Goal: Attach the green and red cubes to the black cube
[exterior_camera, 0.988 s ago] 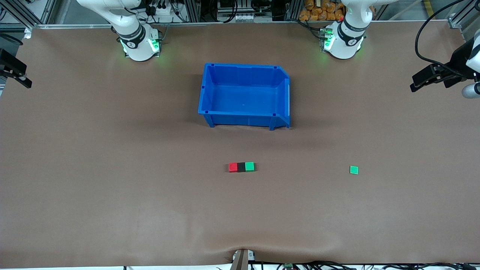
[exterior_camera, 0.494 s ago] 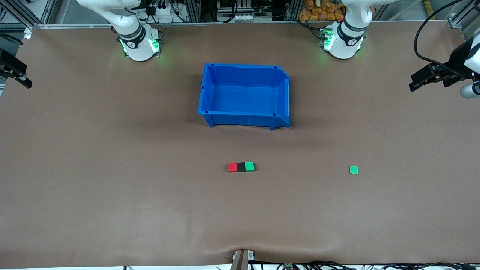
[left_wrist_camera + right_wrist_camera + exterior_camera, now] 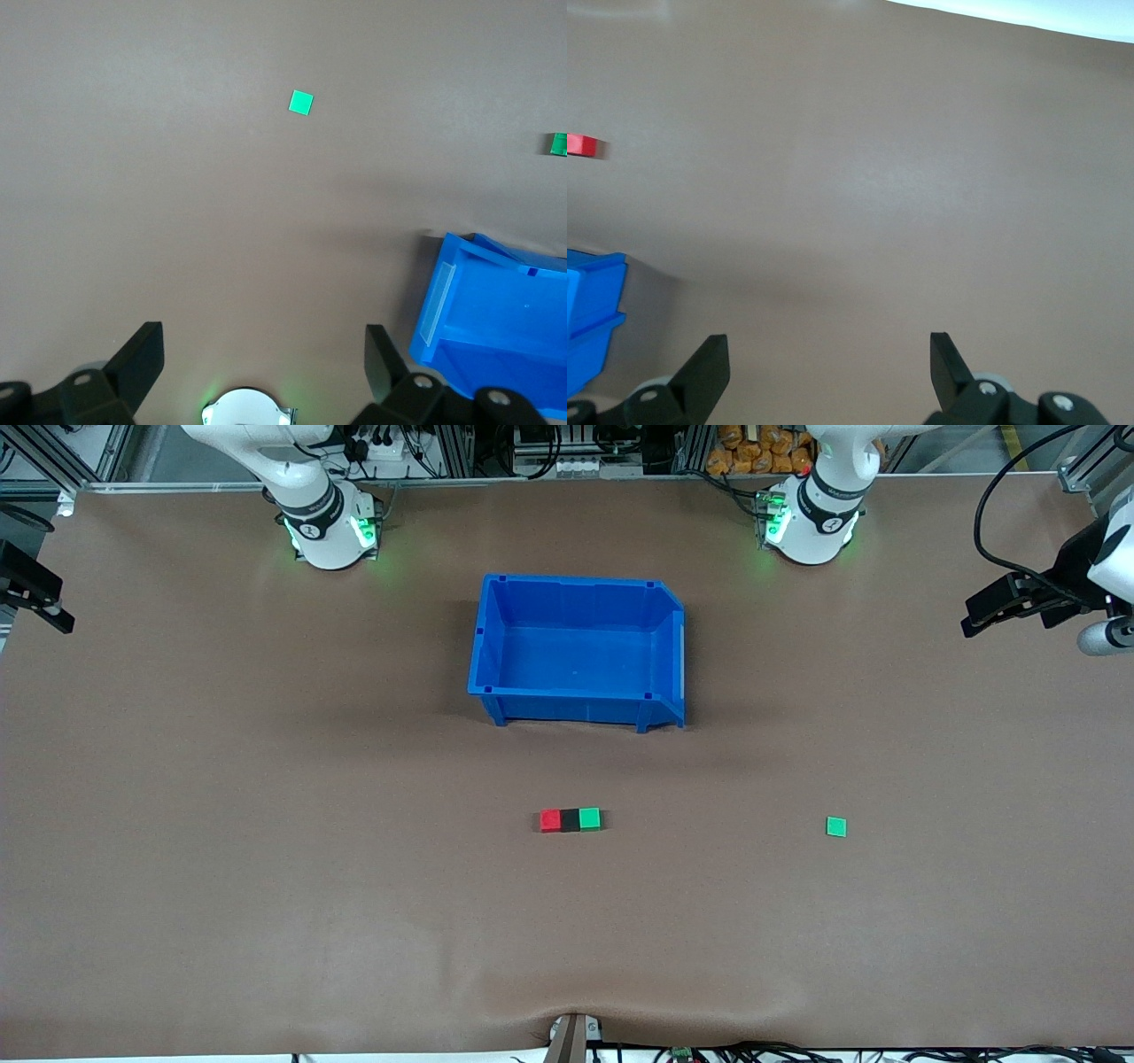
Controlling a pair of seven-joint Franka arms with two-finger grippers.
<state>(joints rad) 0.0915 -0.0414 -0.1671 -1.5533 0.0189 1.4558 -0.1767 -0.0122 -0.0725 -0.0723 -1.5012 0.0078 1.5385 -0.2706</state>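
The red cube [image 3: 550,819], black cube [image 3: 570,820] and green cube [image 3: 590,817] lie touching in one row on the table, black in the middle, nearer to the front camera than the blue bin [image 3: 576,651]. My left gripper [image 3: 977,617] is open and empty, raised over the left arm's end of the table. Its wrist view shows its open gripper [image 3: 263,341] and the green cube [image 3: 558,142] at the edge. My right gripper [image 3: 55,613] is open and empty over the right arm's end; its wrist view shows its open gripper [image 3: 828,350] and the red cube [image 3: 582,144].
A flat green square tile [image 3: 835,826] lies alone toward the left arm's end, also in the left wrist view [image 3: 300,102]. The blue bin shows in both wrist views [image 3: 496,310] [image 3: 589,310] and holds nothing. The left arm's base [image 3: 246,409] sits at the table's far edge.
My left gripper has drifted slightly toward the middle of the table. The cubes, the tile, the bin and the right gripper have not moved.
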